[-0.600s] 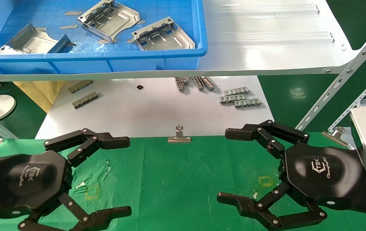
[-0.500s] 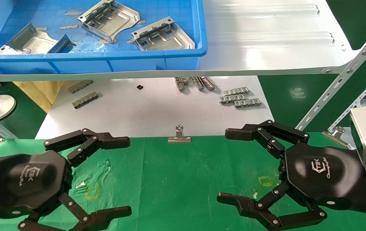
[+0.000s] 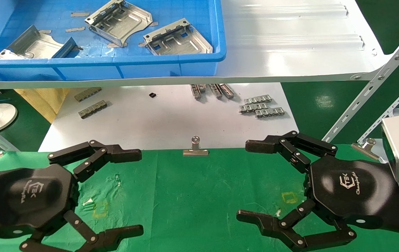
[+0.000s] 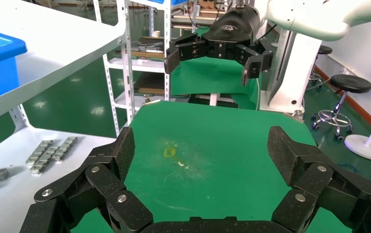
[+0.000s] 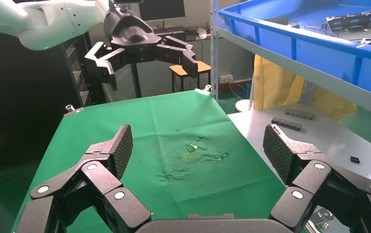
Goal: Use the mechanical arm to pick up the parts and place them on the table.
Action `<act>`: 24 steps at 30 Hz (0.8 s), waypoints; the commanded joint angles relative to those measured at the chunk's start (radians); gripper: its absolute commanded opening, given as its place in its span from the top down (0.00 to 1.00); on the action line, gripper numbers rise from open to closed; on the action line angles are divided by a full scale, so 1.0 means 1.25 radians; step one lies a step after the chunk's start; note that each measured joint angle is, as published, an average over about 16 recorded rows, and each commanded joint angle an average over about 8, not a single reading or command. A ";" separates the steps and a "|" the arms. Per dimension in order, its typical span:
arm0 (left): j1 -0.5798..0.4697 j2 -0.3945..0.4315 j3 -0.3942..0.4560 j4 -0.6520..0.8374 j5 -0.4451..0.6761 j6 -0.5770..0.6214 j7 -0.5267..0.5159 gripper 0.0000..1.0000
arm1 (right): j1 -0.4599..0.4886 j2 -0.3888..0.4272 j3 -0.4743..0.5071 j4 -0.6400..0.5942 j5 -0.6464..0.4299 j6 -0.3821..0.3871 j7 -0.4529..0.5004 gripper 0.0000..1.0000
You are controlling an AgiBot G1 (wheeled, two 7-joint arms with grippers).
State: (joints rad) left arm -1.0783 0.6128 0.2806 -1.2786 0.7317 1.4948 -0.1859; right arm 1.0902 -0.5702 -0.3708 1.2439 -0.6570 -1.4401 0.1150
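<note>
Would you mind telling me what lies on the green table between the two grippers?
In the head view, only bare wrinkled green table lies between the left gripper and right gripper; the binder clip sits at the far edge.

- The table [image 3: 192,196] fills the near part of the head view; a binder clip [image 3: 195,148] sits at the middle of its far edge, another binder clip [image 3: 366,146] at its far right corner.
- The left gripper [image 3: 129,191] hangs over the table's left side, the right gripper [image 3: 252,182] over its right side, both spread wide and facing each other across the middle.
- Beyond the far edge lies a lower board [image 3: 164,119] carrying small segmented strips [image 3: 261,106].
- A shelf [image 3: 290,45] stands above that board, farther back.
- A bin [image 3: 115,66] rests on the shelf's left part, holding three parts [image 3: 119,21].
</note>
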 commanded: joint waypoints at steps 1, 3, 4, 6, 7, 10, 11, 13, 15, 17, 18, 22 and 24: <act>0.000 0.000 0.000 0.000 0.000 0.000 0.000 0.00 | 0.000 0.000 0.000 0.000 0.000 0.000 0.000 0.00; 0.000 0.000 0.000 0.000 0.000 0.000 0.000 0.00 | 0.000 0.000 0.000 0.000 0.000 0.000 0.000 0.00; 0.000 0.000 0.000 0.000 0.000 0.000 0.000 0.00 | 0.000 0.000 0.000 0.000 0.000 0.000 0.000 0.00; 0.000 0.000 0.000 0.000 0.000 0.000 0.000 0.00 | 0.000 0.000 0.000 0.000 0.000 0.000 0.000 0.00; 0.000 0.000 0.000 0.000 0.000 0.000 0.000 0.00 | 0.000 0.000 0.000 0.000 0.000 0.000 0.000 0.00; 0.000 0.000 0.000 0.000 0.000 0.000 0.000 0.00 | 0.000 0.000 0.000 0.000 0.000 0.000 0.000 0.00; 0.000 0.000 0.000 0.000 0.000 0.000 0.000 0.00 | 0.000 0.000 0.000 0.000 0.000 0.000 0.000 0.00; 0.000 0.000 0.000 0.000 0.000 0.000 0.000 0.00 | 0.000 0.000 0.000 0.000 0.000 0.000 0.000 0.00; 0.000 0.000 0.000 0.000 0.000 0.000 0.000 0.00 | 0.000 0.000 0.000 0.000 0.000 0.000 0.000 0.00; 0.000 0.000 0.000 0.000 0.000 0.000 0.000 0.00 | 0.000 0.000 0.000 0.000 0.000 0.000 0.000 0.00; 0.000 0.000 0.000 0.000 0.000 0.000 0.000 0.00 | 0.000 0.000 0.000 0.000 0.000 0.000 0.000 0.00; 0.000 0.000 0.000 0.000 0.000 0.000 0.000 0.00 | 0.000 0.000 0.000 0.000 0.000 0.000 0.000 0.00; 0.000 0.000 0.000 0.000 0.000 0.000 0.000 0.00 | 0.000 0.000 0.000 0.000 0.000 0.000 0.000 0.00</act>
State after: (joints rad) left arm -1.0784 0.6128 0.2806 -1.2786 0.7317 1.4948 -0.1859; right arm 1.0902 -0.5702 -0.3708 1.2439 -0.6570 -1.4401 0.1150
